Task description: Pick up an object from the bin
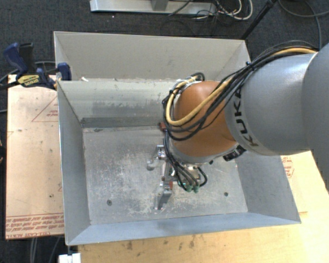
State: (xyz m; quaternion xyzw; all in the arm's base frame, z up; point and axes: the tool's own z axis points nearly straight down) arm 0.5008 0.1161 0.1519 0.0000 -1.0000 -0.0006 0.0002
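gripper [159,179] is down near the bin [115,163] floor, about mid-bin toward the near wall. It looks spread apart, with nothing visible between the prongs. The only candidate I can make out is a small green bit [189,187] just right of it, tucked under the orange wrist cover [200,119]. Can't tell if that's a loose item or robot wiring. If it's the target, I'd shift right to straddle it, keep square to the floor, and close only once it's centred, otherwise it gets nudged away.
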